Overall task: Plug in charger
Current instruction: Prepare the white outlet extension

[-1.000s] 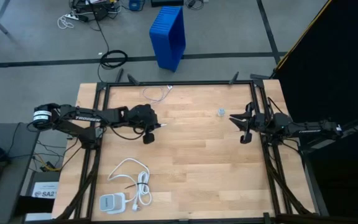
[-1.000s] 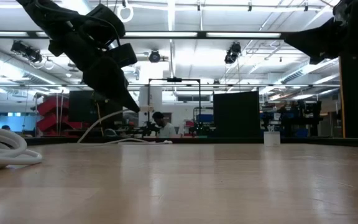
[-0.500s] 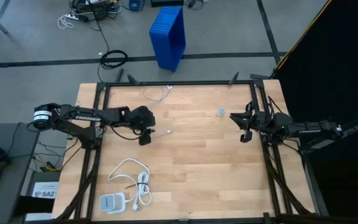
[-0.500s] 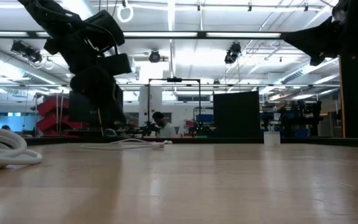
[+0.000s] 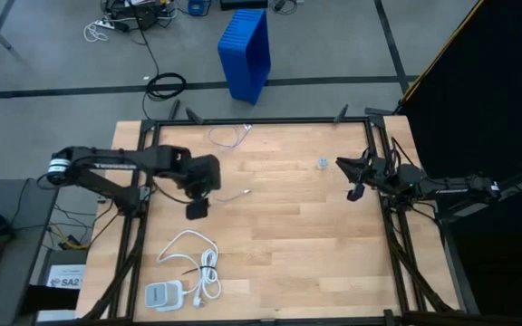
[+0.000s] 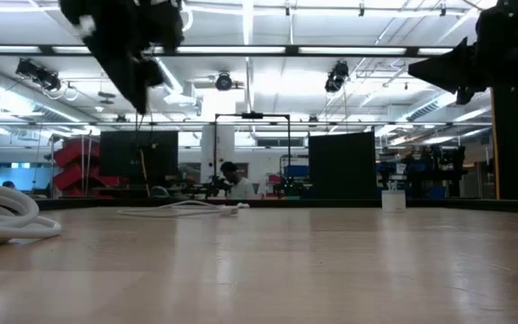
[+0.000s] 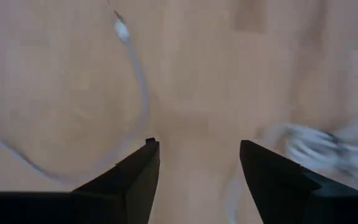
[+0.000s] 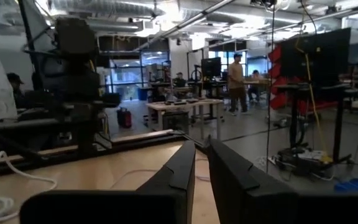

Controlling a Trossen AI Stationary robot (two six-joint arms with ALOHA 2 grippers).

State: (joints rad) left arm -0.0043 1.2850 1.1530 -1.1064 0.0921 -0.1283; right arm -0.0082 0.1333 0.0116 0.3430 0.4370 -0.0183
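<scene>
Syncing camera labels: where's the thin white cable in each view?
High: cable mid-table, beside the left end effector.
Low: cable flat on the far tabletop, left of centre.
Left wrist: cable curving above the fingers.
Right wrist: can't tell.
Shared landmark: the wooden table.

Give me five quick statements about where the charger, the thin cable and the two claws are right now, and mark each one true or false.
1. The charger lies near the table's front left corner, touched by neither claw. True.
2. The left claw is shut on the thin white cable. False: its fingers stand apart with nothing between them, and the cable lies on the table.
3. The right claw is shut and hangs at the table's right edge. True.
4. The charger's thick white cord is stretched out straight across the table. False: it lies in loops beside the charger.
5. A blue crate stands on the table. False: it stands on the floor beyond the table's far edge.
</scene>
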